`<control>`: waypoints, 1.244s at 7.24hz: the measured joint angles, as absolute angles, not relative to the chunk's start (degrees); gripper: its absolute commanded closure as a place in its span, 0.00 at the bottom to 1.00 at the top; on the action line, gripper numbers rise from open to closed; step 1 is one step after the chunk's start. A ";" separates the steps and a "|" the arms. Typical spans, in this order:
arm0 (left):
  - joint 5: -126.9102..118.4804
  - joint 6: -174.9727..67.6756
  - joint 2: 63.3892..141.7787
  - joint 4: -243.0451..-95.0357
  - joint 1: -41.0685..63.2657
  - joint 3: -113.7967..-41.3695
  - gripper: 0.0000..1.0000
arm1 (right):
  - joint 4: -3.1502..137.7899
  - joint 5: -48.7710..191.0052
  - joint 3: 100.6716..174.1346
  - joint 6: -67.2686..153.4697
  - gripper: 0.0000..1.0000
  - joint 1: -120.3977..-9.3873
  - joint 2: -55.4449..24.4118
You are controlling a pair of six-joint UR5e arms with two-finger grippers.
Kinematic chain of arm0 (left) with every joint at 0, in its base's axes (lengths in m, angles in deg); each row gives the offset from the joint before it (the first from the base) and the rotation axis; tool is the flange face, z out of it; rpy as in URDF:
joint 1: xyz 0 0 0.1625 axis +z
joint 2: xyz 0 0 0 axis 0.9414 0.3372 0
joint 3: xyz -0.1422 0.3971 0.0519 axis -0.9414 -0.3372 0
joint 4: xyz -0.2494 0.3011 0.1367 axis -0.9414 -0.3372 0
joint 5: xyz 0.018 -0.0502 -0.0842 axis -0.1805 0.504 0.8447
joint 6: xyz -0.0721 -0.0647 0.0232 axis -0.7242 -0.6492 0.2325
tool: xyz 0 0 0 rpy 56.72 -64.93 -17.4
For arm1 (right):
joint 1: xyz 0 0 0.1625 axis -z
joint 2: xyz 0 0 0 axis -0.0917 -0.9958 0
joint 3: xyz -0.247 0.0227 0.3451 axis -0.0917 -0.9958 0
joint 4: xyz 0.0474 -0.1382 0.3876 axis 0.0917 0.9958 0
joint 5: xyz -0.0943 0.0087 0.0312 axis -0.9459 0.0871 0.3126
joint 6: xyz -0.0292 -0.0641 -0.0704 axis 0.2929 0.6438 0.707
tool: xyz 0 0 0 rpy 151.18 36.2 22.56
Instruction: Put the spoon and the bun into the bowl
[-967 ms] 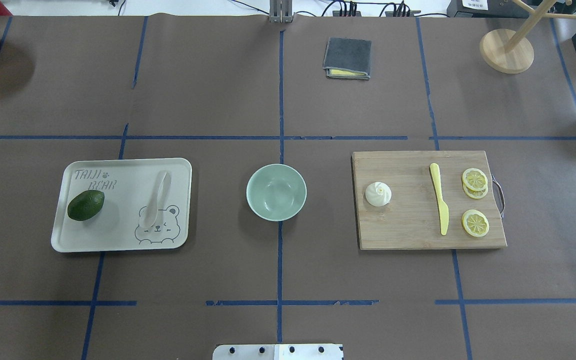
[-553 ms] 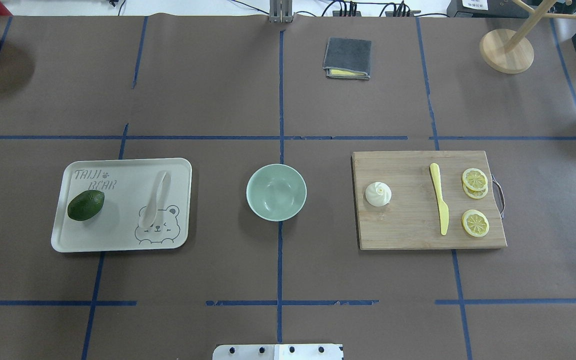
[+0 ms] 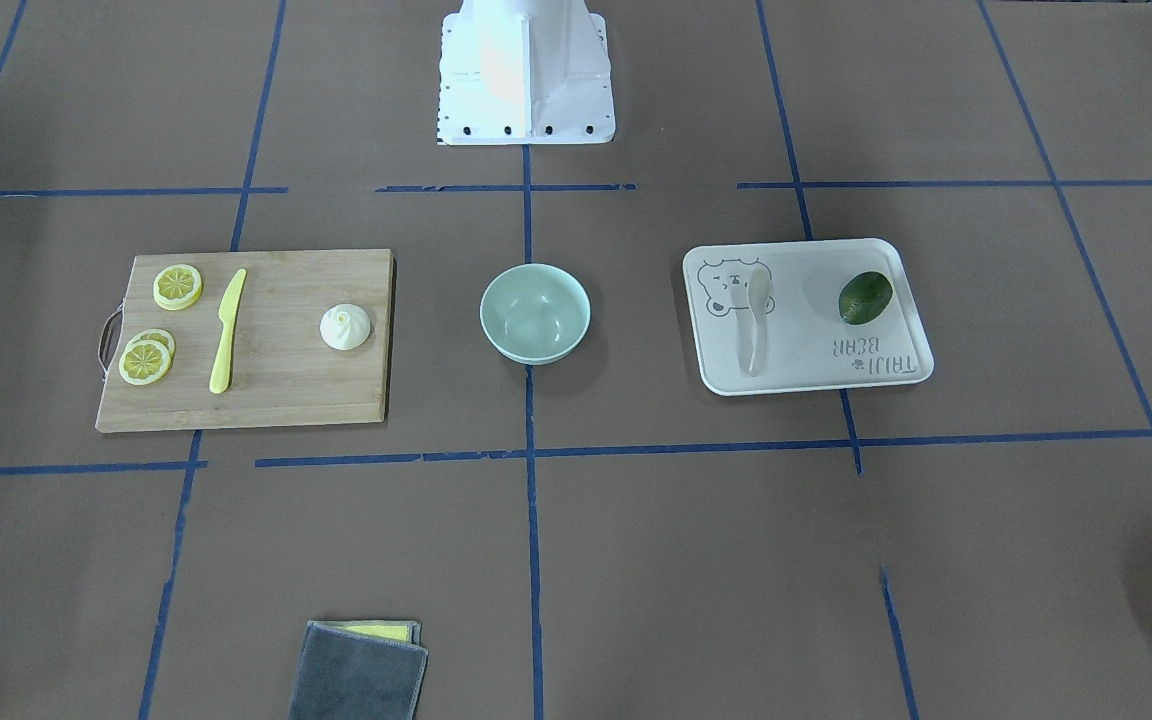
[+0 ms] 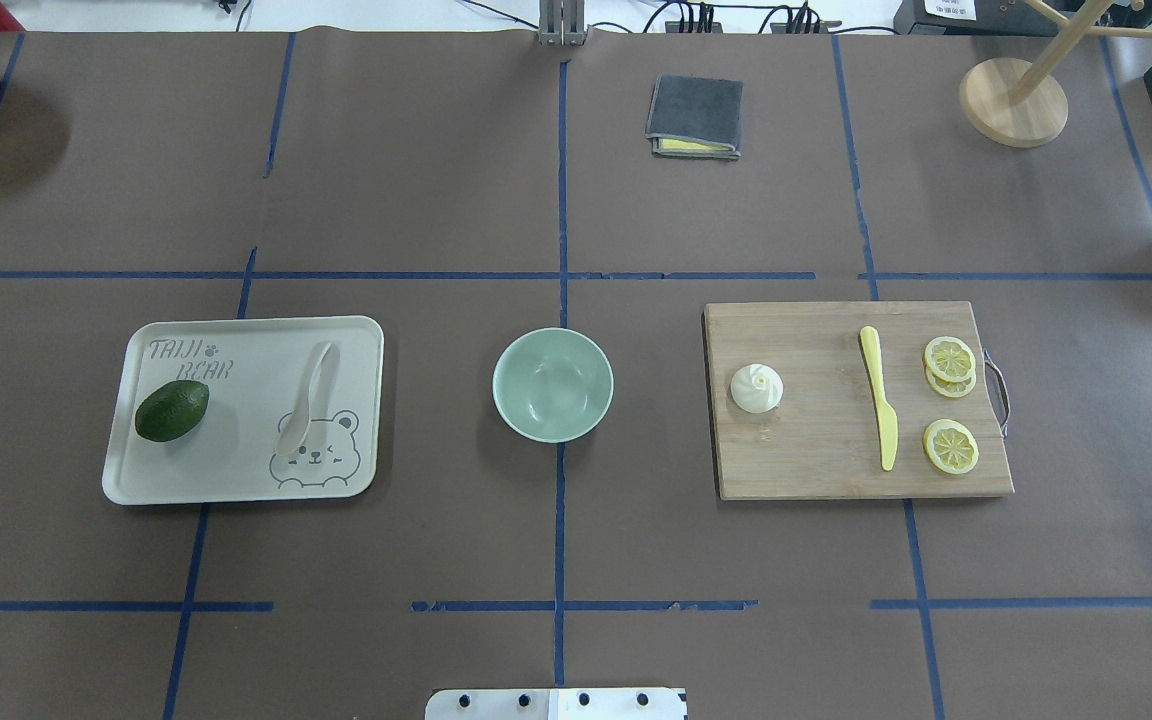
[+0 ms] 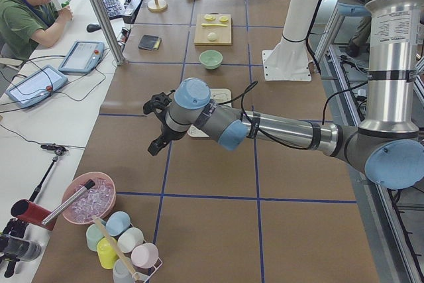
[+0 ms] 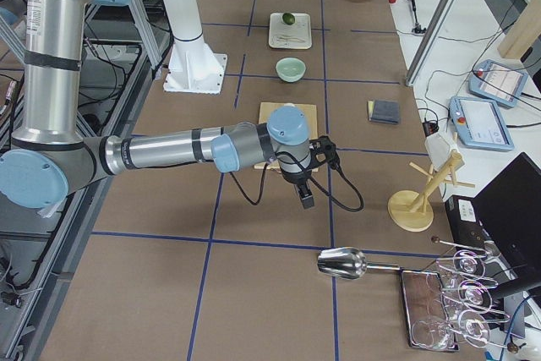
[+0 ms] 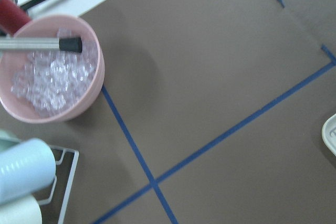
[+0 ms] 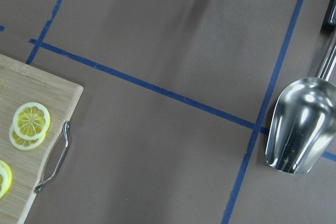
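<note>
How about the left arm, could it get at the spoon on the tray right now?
Probably yes: the spoon lies uncovered on the tray, apart from the avocado, nothing above it.

Three lemon slices (image 4: 951, 446) (two overlapping), one knife (image 4: 879, 410), one bun (image 4: 756, 388), one bowl (image 4: 553, 385), one spoon (image 4: 308, 398), one avocado (image 4: 172, 410).

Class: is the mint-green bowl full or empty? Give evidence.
Empty: the bowl shows bare inside; spoon lies on the tray, bun on the cutting board.

The round smooth bowl (image 4: 553, 384) is pale mint-green. The small steamed bun (image 4: 757, 388) is white and swirled, its centre perhaps faintly yellow. The soup spoon (image 4: 309, 398) and the rectangular tray (image 4: 236, 470) are off-white, the tray with a grey bear drawing.
</note>
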State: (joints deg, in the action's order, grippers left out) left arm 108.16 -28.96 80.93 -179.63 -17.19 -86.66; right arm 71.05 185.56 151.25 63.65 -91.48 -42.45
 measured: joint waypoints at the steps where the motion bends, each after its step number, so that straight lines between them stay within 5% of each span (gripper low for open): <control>1: 108.22 -33.33 81.84 -185.89 -14.48 -85.25 0.00 | 70.86 185.96 150.72 62.33 0.00 -91.26 -41.57; 9: 83.30 -83.59 89.73 -183.11 25.13 -91.57 0.00 | 70.73 186.95 148.92 59.16 0.00 -91.04 -39.34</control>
State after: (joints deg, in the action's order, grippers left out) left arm 83.30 -83.59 89.73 -183.11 25.13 -91.57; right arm 70.73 186.95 148.92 59.16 -91.04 -39.34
